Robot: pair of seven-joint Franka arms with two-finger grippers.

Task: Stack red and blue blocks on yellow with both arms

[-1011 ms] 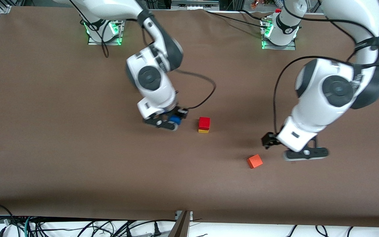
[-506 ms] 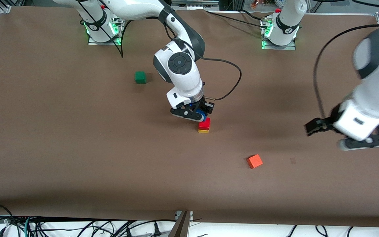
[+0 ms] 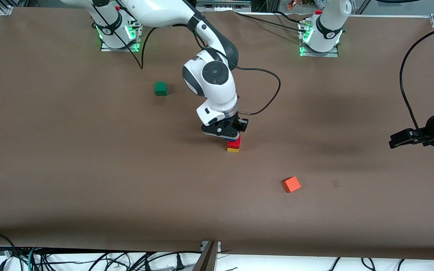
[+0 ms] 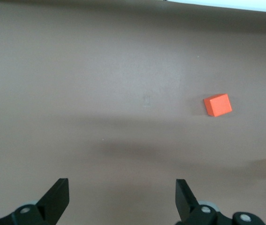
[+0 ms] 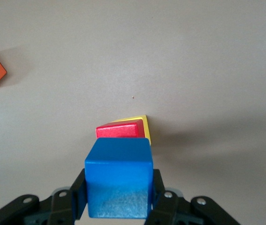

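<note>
Sitting between right fingers [image 5: 79, 194]: blue block [image 5: 118, 176].

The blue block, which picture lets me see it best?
The right wrist view: the blue block sits in its lower middle, clamped in the right gripper over the red block. The front view shows only a blue sliver under that gripper. The left wrist view misses it.

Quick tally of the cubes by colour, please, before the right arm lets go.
Blue cube: 1, held in the right gripper over the stack
Red cube: 1
Yellow cube: 1
Green cube: 1
Orange cube: 1
Total: 5
</note>
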